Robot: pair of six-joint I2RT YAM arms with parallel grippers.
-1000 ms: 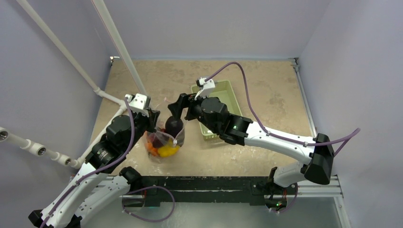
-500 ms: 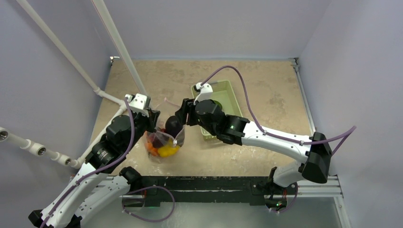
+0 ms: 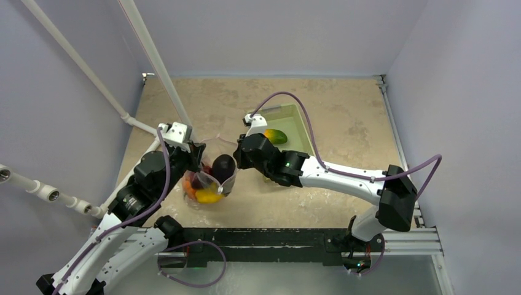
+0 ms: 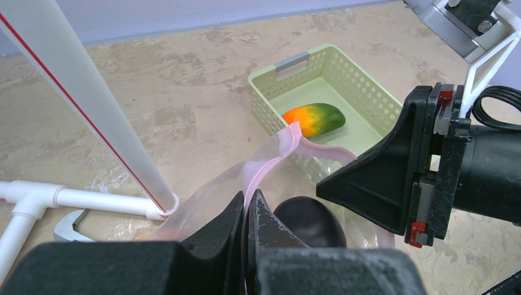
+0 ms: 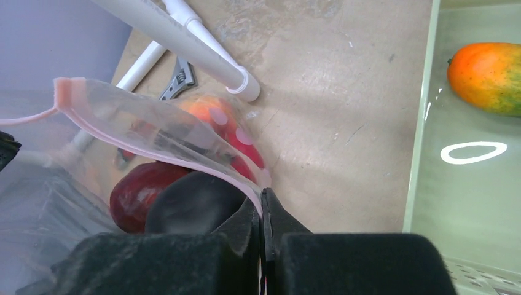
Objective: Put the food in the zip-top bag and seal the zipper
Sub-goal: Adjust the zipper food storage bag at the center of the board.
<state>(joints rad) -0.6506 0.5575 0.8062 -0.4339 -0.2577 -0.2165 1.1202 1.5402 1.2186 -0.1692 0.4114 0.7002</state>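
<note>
The clear zip-top bag (image 3: 207, 184) stands on the table between my two grippers, with its mouth apart. Red, orange and yellow food (image 3: 206, 195) shows through its wall. A dark purple eggplant (image 3: 223, 166) sits at the top of the mouth, and in the right wrist view it (image 5: 187, 203) lies beside a dark red fruit (image 5: 135, 190). My left gripper (image 4: 247, 200) is shut on the pink zipper (image 4: 285, 142) at the bag's left rim. My right gripper (image 5: 263, 198) is shut on the zipper (image 5: 212, 174) at the right rim.
The pale green basket (image 3: 295, 120) stands behind the right arm and holds one orange-and-green fruit (image 3: 274, 136). White pipes (image 3: 150, 58) slant across the left of the table. A small metal wrench (image 5: 178, 80) lies by the pipe's foot.
My right gripper moved down to the bag's right rim and shut on it. The basket's fruit came into view. The left gripper kept its hold.
</note>
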